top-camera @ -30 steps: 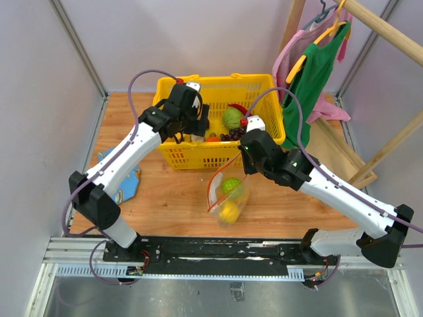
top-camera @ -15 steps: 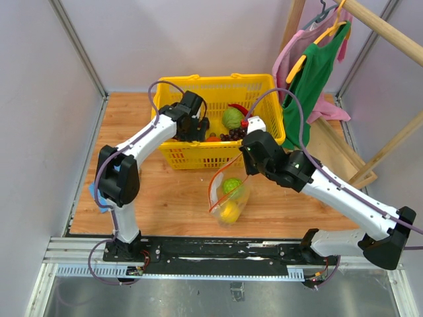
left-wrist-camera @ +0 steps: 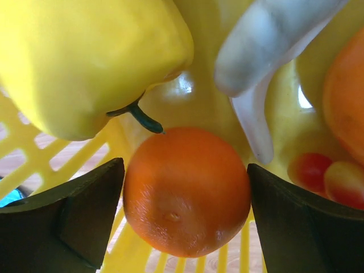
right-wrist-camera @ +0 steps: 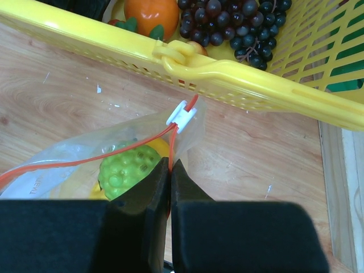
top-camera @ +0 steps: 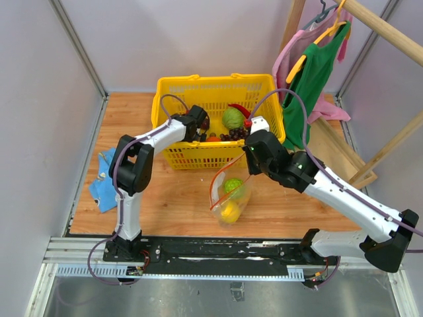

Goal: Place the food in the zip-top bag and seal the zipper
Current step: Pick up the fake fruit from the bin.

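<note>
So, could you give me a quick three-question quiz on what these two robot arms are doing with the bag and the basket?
1. True or false: the right gripper is shut on the zipper of the zip-top bag.
2. What does the open left gripper straddle? A grapes, B orange, C pepper.
3. How many food pieces show inside the bag?
Key: 1 true. 2 B. 3 two, a green piece and a yellow fruit.
</note>
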You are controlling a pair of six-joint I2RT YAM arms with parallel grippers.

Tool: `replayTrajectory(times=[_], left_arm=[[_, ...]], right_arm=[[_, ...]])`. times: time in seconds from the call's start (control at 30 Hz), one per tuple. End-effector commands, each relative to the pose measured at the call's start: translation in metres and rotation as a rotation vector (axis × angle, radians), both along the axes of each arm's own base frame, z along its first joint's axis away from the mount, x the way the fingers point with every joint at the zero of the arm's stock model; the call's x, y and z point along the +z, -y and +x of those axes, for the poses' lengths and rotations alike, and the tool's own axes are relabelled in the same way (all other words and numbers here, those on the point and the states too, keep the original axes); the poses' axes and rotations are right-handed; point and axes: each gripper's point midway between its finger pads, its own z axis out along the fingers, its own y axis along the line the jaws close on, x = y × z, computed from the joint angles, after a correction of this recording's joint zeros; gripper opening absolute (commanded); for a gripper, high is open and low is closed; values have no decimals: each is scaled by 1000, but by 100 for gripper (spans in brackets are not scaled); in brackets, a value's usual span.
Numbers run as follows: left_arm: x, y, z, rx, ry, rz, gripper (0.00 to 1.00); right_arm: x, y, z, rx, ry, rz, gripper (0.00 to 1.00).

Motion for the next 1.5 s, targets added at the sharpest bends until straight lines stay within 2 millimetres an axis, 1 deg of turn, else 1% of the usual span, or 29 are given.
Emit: replayTrajectory(times=[0.0,0.13,0.2,0.27,0.3,0.37,0.47,0.6,0.73,0.83,1.03,1.13,1.2,1.27,1.37,1.47], left_arm=[[-11,-4,-8,11,-42,6,92],[-11,5,-15,1,-65,-48,92],[-14,5,-17,2,-72,-52,91],[-14,4,-17,6,-70,-47,84],[-12,4,-15,9,-60,-48,81],[-1,5,-11,9,-26,-63,77],[16,9,-7,7,21,-95,74],[40,15,-6,-6,68,-147,65],[69,19,-6,-21,131,-200,58],[87,19,-9,-32,167,-224,57],[112,17,-15,-39,216,-256,52],[136,21,-17,-57,266,-300,50],[157,26,-19,-78,312,-336,49],[182,33,-23,-110,371,-387,49],[215,45,-34,-171,449,-473,48],[246,58,-50,-246,527,-553,46]], right_arm=[[5,7,2,-9,23,9,5],[5,8,2,-11,25,13,5],[5,8,2,-11,25,16,5],[4,7,2,-7,24,19,5],[4,7,1,-7,23,20,5],[4,8,1,-8,22,21,5],[5,9,0,-10,24,25,5],[6,10,0,-12,28,30,5],[7,10,-1,-14,30,35,5],[7,8,0,-13,27,39,5],[7,6,-1,-15,21,55,5],[7,4,0,-17,20,62,4],[6,3,1,-19,17,65,4],[5,2,1,-20,12,67,4],[6,1,2,-24,10,70,4],[6,-1,3,-26,10,75,4]])
